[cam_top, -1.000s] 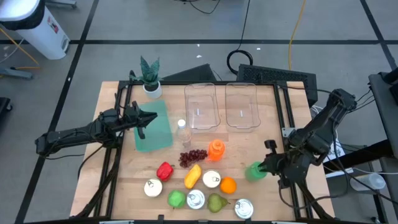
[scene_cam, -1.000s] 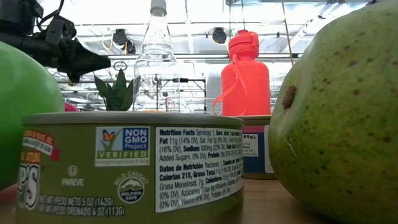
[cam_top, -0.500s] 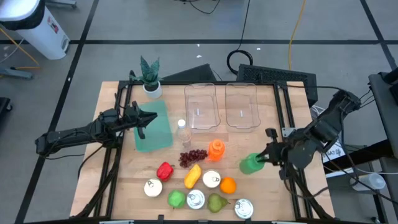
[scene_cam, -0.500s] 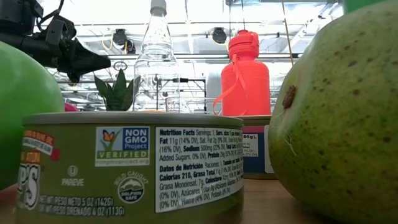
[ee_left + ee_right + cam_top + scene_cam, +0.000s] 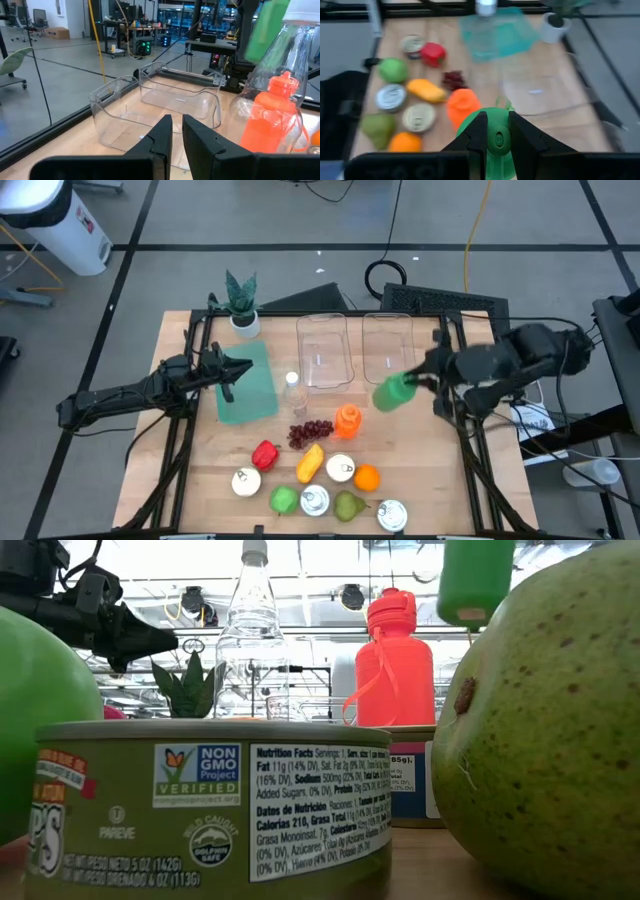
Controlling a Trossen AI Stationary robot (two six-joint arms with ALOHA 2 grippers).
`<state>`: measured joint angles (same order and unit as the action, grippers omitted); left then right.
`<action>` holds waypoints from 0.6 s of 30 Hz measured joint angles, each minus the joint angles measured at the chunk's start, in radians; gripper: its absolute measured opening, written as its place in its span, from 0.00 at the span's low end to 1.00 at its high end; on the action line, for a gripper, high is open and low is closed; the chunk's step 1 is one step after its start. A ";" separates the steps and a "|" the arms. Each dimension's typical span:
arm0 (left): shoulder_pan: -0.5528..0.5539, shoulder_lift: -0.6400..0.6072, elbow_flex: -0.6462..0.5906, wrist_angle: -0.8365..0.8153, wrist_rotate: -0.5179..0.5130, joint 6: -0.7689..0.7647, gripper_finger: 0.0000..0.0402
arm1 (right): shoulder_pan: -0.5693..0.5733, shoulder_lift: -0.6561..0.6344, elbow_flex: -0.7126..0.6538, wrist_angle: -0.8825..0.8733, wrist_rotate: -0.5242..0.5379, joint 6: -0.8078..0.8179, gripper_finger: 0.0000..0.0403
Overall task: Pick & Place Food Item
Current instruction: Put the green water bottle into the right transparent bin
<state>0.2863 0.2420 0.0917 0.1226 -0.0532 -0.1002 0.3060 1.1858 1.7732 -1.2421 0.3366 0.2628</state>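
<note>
The right gripper (image 5: 418, 383), clamped on a green bottle (image 5: 394, 392), has carried it up from the table's right edge toward the clear bins (image 5: 390, 348); the left gripper (image 5: 240, 368) stays shut over the teal mat (image 5: 250, 390).

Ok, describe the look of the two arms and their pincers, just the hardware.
Both arms are dark, near-black jointed tubes with black cabling along them. The left pincer ends in two slim, tapering black fingers on a wide flat black base. The right pincer has the same matte black fingers, broad and squared-off near the wrist camera. Faint raised lettering shows on the right one's black base.
</note>
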 joint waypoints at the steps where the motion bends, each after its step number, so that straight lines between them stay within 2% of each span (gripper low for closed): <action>1: 0.000 0.000 0.000 0.000 0.000 0.000 0.12 | -0.029 0.013 0.028 -0.025 0.000 -0.013 0.11; 6: 0.000 0.000 0.000 0.000 0.000 0.000 0.12 | -0.169 0.045 0.066 -0.084 0.000 -0.075 0.11; 12: 0.000 0.000 0.000 0.000 0.000 -0.012 0.12 | -0.315 0.031 0.009 -0.097 -0.039 -0.123 0.11; 18: 0.000 0.000 0.000 0.000 0.001 -0.013 0.12 | -0.398 -0.038 -0.082 -0.055 -0.052 -0.156 0.11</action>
<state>0.2863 0.2420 0.0917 0.1225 -0.0525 -0.1135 -0.0925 1.1476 1.6916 -1.2970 0.2844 0.1064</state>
